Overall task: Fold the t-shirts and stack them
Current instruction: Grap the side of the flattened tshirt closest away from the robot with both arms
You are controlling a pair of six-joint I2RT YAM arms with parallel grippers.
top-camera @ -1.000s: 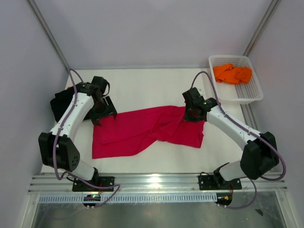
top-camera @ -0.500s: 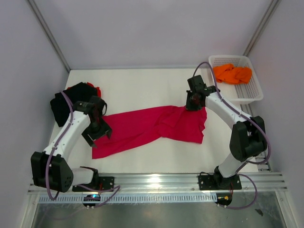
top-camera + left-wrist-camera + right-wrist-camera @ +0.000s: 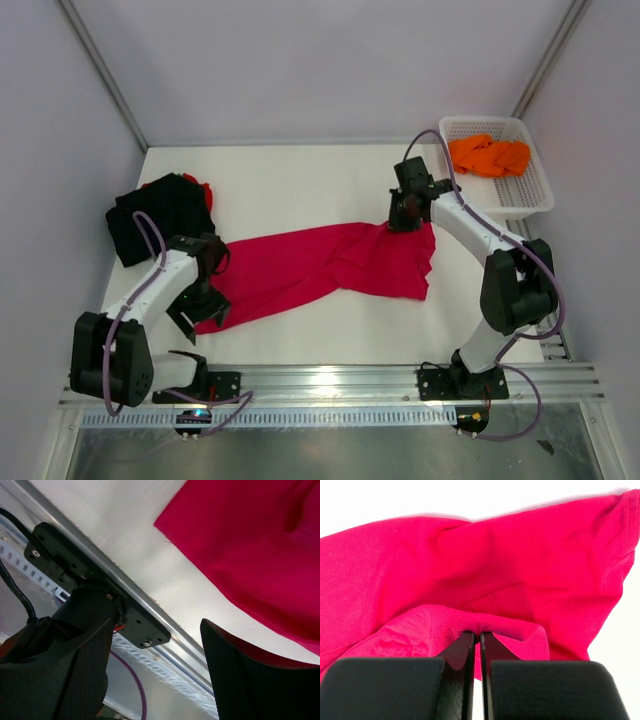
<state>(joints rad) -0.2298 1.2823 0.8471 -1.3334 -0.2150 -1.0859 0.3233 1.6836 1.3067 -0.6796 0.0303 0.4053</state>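
Observation:
The large crimson t-shirt (image 3: 320, 265) lies stretched and wrinkled across the middle of the table. My right gripper (image 3: 405, 218) is shut on a raised fold of its far right edge; in the right wrist view the jaws (image 3: 480, 640) pinch the crimson cloth (image 3: 470, 570). My left gripper (image 3: 200, 305) is open and empty at the shirt's near left corner; the left wrist view (image 3: 155, 680) shows the cloth (image 3: 250, 545) beyond the fingers. A black t-shirt (image 3: 160, 210) with a red one (image 3: 205, 190) under it lies at the far left. An orange t-shirt (image 3: 490, 155) lies in the basket.
The white mesh basket (image 3: 530, 200) stands at the far right corner. The metal rail (image 3: 330, 385) with the arm bases runs along the near edge; the left arm's base plate (image 3: 90, 580) shows close in the left wrist view. Grey walls enclose the table.
My left gripper has moved from the shirt's far left corner down to its near left corner. My right gripper carried the shirt's right edge farther back, then held still.

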